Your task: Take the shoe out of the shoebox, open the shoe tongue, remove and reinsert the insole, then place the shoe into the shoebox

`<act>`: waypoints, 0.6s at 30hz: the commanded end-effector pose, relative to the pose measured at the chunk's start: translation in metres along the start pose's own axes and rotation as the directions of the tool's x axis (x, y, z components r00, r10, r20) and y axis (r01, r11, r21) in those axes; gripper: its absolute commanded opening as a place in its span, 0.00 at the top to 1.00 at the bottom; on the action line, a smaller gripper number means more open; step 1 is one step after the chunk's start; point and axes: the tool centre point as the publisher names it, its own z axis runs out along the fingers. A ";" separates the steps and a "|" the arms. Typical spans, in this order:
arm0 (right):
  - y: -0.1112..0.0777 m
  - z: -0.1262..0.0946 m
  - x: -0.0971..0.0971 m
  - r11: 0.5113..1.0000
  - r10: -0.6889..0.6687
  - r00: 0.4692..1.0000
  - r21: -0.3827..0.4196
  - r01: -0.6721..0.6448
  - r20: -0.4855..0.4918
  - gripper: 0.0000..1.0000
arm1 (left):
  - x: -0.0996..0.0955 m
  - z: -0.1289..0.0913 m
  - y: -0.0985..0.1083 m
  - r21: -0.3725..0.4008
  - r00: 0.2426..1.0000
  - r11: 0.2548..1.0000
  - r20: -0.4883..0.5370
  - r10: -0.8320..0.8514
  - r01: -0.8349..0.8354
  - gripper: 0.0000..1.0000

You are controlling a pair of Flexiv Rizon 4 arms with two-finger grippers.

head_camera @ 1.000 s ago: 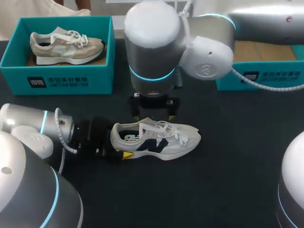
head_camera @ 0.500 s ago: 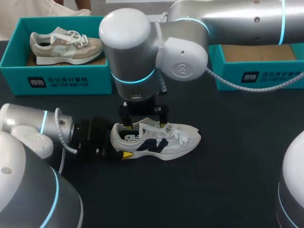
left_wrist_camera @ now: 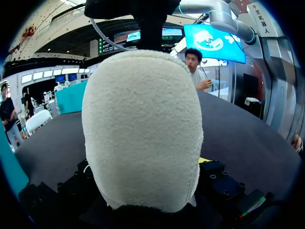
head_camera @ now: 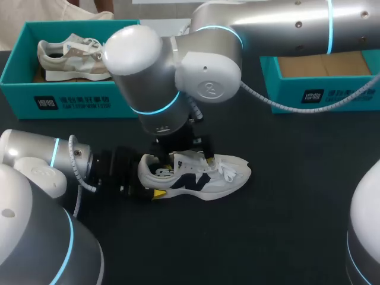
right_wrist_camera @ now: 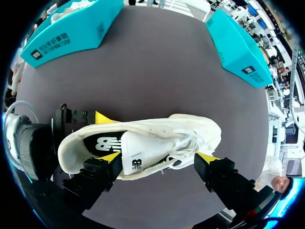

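**Q:** Where is the shoe?
**A:** The shoe [head_camera: 205,178] stands on its sole on the counter [head_camera: 285,214], outside both boxes. Its tongue [right_wrist_camera: 136,160] sits just toe-ward of the opening. The dark insole [right_wrist_camera: 102,143] shows inside that opening.

**Q:** What is the left pincer's status?
**A:** The left pincer [head_camera: 153,179] is at the shoe's heel. It has one yellow tip on each side of the heel and is clamped on the shoe.

**Q:** And the right pincer?
**A:** The right pincer [right_wrist_camera: 158,158] hangs above the shoe with its fingers apart, gripping nothing. One tip lies just beside the tongue on its heel side, and the other lies toward the toe. The tongue and laces sit between them. Whether either tip touches the shoe cannot be told.

**Q:** What else is on the counter?
**A:** The heel-side box [head_camera: 71,101] is teal, lies beyond the shoe's heel end and holds a beige shoe [head_camera: 65,56]. The toe-side box [head_camera: 314,95], also teal, lies beyond the shoe's toe end. Both are well apart from the shoe.
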 end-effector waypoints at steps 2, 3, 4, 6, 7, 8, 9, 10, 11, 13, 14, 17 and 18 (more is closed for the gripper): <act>-0.008 0.007 0.012 0.971 0.238 0.952 -0.052 -0.232 0.194 0.00 | 0.001 0.002 0.002 -0.001 1.000 1.000 0.000 0.000 0.000 1.00; -0.007 0.009 0.013 0.968 0.250 0.948 -0.059 -0.243 0.196 0.00 | 0.001 0.002 0.002 -0.001 1.000 1.000 0.000 0.000 0.000 1.00; -0.007 0.010 0.014 0.968 0.251 0.948 -0.060 -0.244 0.196 0.00 | 0.001 0.002 0.002 -0.001 1.000 1.000 0.000 0.000 0.000 1.00; -0.006 0.014 0.015 0.960 0.279 0.939 -0.074 -0.270 0.200 0.00 | 0.001 0.002 0.002 -0.001 1.000 1.000 0.000 0.000 0.000 1.00; -0.006 0.016 0.015 0.961 0.278 0.939 -0.070 -0.269 0.201 0.00 | 0.001 0.002 0.002 -0.001 1.000 1.000 0.000 0.000 0.000 1.00; -0.006 0.018 0.016 0.958 0.288 0.936 -0.076 -0.278 0.203 0.00 | 0.001 0.002 0.002 -0.001 1.000 1.000 0.000 0.000 0.000 1.00; -0.006 0.019 0.016 0.954 0.300 0.929 -0.082 -0.289 0.214 0.00 | 0.001 0.002 0.002 -0.001 1.000 1.000 0.000 0.000 0.000 1.00; -0.005 0.020 0.016 0.956 0.294 0.931 -0.075 -0.284 0.215 0.00 | 0.001 0.002 0.002 -0.001 1.000 1.000 0.000 0.000 0.000 1.00; -0.004 0.021 0.016 0.952 0.306 0.925 -0.087 -0.294 0.224 0.00 | 0.001 0.002 0.002 -0.001 1.000 1.000 0.000 0.000 0.000 1.00; -0.003 0.025 0.013 0.959 0.284 0.927 -0.081 -0.273 0.245 0.00 | 0.001 0.002 0.002 -0.001 1.000 1.000 0.000 0.000 0.000 1.00; -0.004 0.024 0.011 0.955 0.297 0.917 -0.089 -0.283 0.265 0.00 | 0.001 0.002 0.002 -0.001 1.000 1.000 0.000 0.000 0.000 1.00; -0.006 0.022 -0.001 0.944 0.329 0.904 -0.104 -0.312 0.274 0.00 | 0.001 0.002 0.002 -0.001 1.000 1.000 0.000 0.000 0.000 1.00; -0.006 0.019 -0.003 0.947 0.321 0.902 -0.101 -0.305 0.288 0.00 | 0.001 0.002 0.002 -0.001 1.000 1.000 0.000 0.000 0.000 1.00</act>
